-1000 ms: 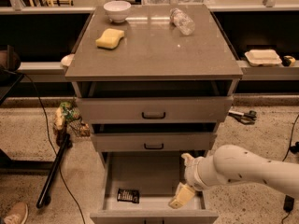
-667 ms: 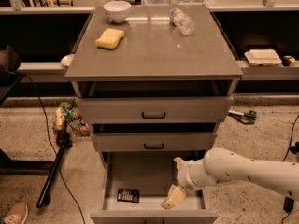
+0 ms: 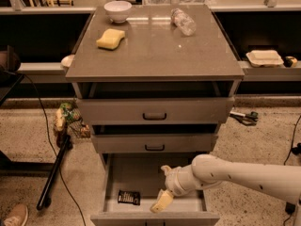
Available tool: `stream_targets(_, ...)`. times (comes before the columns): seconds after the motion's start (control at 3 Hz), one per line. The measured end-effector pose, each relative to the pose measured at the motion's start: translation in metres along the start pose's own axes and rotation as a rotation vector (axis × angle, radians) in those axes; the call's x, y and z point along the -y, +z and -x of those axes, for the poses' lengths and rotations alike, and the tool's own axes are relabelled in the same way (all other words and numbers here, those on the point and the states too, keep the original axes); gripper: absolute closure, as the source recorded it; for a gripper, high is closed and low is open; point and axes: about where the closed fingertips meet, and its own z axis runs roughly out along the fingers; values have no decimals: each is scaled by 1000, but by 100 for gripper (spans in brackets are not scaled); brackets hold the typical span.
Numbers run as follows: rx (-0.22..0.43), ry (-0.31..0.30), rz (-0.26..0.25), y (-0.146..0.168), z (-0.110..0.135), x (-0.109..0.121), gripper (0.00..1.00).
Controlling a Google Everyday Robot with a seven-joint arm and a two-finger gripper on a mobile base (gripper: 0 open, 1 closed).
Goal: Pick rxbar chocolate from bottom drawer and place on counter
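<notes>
The rxbar chocolate (image 3: pixel 129 197) lies flat on the floor of the open bottom drawer (image 3: pixel 141 175), toward its near left. It looks light, thin and slick in its wrapper (likely to slide rather than lift if nudged), so I judge the best hold is a pinch from above across its short width. The gripper (image 3: pixel 163 186) hangs over the drawer's near right, close to the bar but apart from it, its fingers (image 3: pixel 161 203) spread wide and holding nothing, with the counter (image 3: pixel 155 55) well above.
</notes>
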Motion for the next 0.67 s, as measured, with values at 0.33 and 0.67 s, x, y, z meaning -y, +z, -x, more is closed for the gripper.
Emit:
stream_targets(0.33,0,0,0,0,0,0,0)
stream_targets(0.67,2,9,17,10,-4,1,0)
